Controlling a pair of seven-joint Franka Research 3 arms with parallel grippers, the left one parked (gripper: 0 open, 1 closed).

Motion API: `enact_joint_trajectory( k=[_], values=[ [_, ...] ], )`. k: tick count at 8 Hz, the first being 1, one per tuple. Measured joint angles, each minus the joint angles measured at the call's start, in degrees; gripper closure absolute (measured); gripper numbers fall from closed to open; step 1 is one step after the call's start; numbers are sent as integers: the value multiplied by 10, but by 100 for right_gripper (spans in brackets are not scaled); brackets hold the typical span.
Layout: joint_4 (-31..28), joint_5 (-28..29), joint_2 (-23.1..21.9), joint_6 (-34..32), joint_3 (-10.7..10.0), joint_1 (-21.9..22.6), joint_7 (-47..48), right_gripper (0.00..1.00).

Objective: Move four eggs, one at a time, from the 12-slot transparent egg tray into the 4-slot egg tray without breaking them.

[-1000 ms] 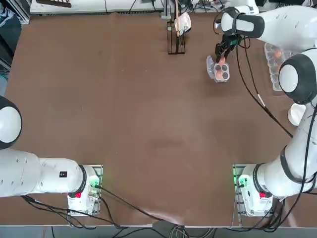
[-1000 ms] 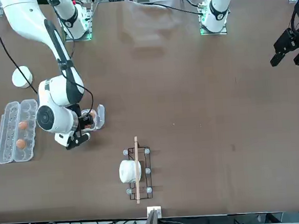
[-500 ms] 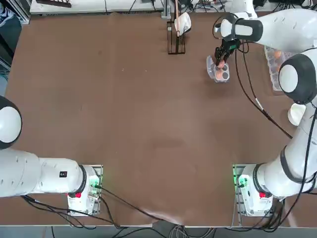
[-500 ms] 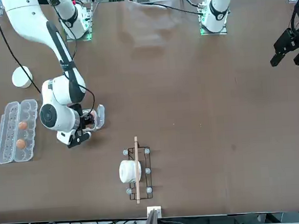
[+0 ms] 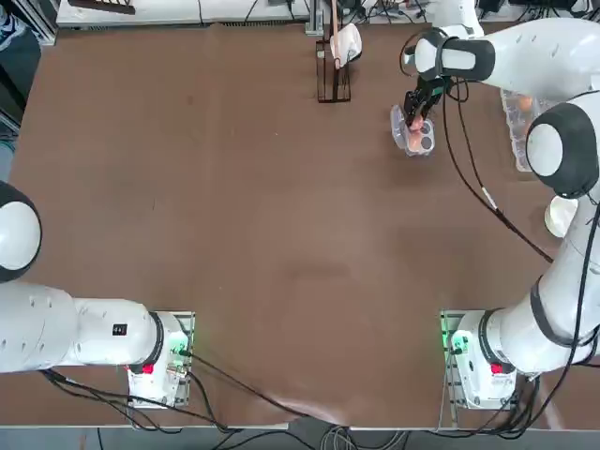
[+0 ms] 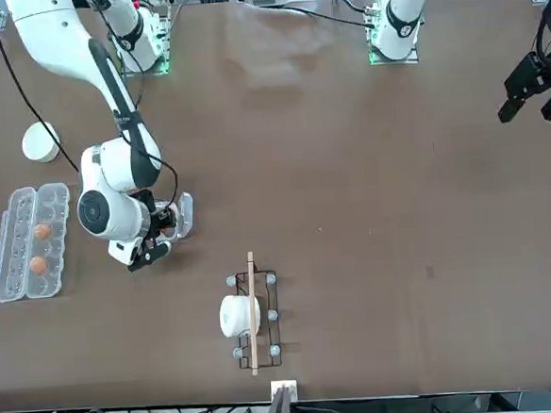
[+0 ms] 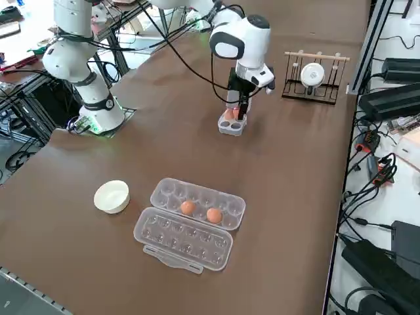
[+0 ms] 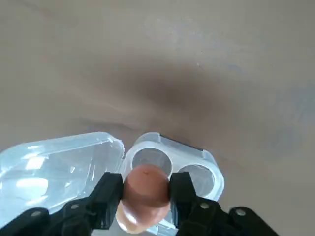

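My right gripper [image 8: 145, 195] is shut on an orange-brown egg [image 8: 145, 189] and hangs just over the 4-slot egg tray [image 8: 197, 169]. Two of that tray's cups show empty, and its lid flap [image 8: 54, 169] lies open beside it. The cup right under the held egg is hidden. The same gripper [image 7: 237, 110] stands above the small tray [image 7: 231, 126] at the table's far side. Two eggs [image 7: 188, 207] [image 7: 214, 214] lie in the 12-slot transparent egg tray [image 7: 187, 243], whose lid is folded open. In the top view the gripper [image 5: 415, 114] covers part of the small tray [image 5: 419, 141].
A white round bowl [image 7: 111, 195] sits near the long carton. A wire rack holding a white cup [image 6: 248, 314] stands beyond the small tray, near the far table edge. The right arm's cable [image 5: 469, 159] hangs over the table between its base and wrist.
The right gripper has crept a little further over the small tray and lower, still holding the egg. The two eggs in the long carton have not moved.
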State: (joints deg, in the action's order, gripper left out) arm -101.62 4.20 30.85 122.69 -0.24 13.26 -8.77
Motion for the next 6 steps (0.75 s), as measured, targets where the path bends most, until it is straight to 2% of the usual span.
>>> enact_joint_trajectory(
  k=[2,3,4,5,6],
  values=[
    [-1,0,0,0,0,1,0,42],
    [-2,0,0,1,0,1,0,38],
    [-2,0,0,2,0,1,0,30],
    [-2,0,0,3,0,1,0,11],
    [-2,0,0,4,0,1,0,1]
  ],
)
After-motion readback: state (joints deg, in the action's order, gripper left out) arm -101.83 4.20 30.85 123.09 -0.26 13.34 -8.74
